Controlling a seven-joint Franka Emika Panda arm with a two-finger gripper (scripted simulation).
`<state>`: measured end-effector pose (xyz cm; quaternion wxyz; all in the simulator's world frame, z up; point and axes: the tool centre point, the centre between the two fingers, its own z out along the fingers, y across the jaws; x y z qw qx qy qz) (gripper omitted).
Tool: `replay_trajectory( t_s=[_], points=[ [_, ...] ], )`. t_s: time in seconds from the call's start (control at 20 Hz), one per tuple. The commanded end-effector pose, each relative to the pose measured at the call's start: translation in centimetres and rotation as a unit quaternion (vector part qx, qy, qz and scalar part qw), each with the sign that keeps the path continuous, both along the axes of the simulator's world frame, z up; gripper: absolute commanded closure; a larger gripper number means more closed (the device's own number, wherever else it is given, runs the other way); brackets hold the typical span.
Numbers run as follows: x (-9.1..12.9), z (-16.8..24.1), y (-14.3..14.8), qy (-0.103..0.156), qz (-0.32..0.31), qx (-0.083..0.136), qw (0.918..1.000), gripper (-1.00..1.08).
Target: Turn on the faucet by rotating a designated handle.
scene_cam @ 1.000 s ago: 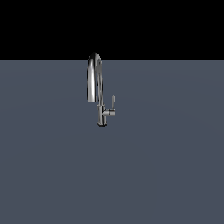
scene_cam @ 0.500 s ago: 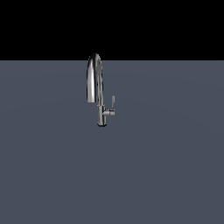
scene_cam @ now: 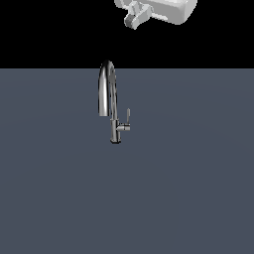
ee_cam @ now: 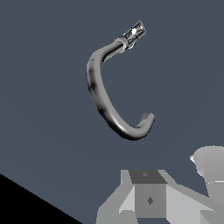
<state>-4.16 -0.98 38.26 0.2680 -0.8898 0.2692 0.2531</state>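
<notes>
The chrome faucet (scene_cam: pixel 108 94) stands upright on the grey surface, its arched spout bending toward the exterior view's left. The handle (scene_cam: pixel 127 118) is a thin lever pointing up from a short stub on the body's right side. Part of my white arm and hand (scene_cam: pixel 156 11) shows at the top of the exterior view, well above the faucet and a little to its right. In the wrist view I look down on the curved spout (ee_cam: pixel 98 96), with the handle end small near the base (ee_cam: pixel 136 31). My gripper (ee_cam: pixel 149 194) shows as one closed block with no gap, holding nothing.
A flat grey surface (scene_cam: pixel 188 188) spreads all around the faucet. Behind it is a black background.
My arm has come into the top of the exterior view; it was not visible before. The faucet and handle have not moved.
</notes>
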Motion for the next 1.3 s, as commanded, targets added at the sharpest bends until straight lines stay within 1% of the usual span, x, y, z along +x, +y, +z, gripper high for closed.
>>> replay_trajectory(
  t_s=[0.0,0.2,0.35,0.5,0.65,0.8,0.9,1.1,1.25],
  points=[
    [1.3,-1.3,-0.2,0.02,-0.021,0.021,0.9994,1.08],
    [3.3,-3.4,-0.5,0.053,-0.054,0.056,0.9955,1.08],
    [4.7,-5.2,-0.7,0.078,-0.08,0.083,0.9902,1.08],
    [6.0,-7.2,-0.9,0.105,-0.107,0.111,0.9824,1.08],
    [7.3,-9.3,-1.1,0.132,-0.135,0.14,0.9718,1.08],
    [8.5,-11.6,-1.2,0.161,-0.164,0.17,0.9581,1.08],
    [9.3,-13.3,-1.3,0.181,-0.185,0.191,0.947,1.08],
    [10.7,-16.7,-1.2,0.22,-0.225,0.232,0.9201,1.08],
    [11.4,-19.1,-1.0,0.246,-0.252,0.26,0.8991,1.08]
  ],
)
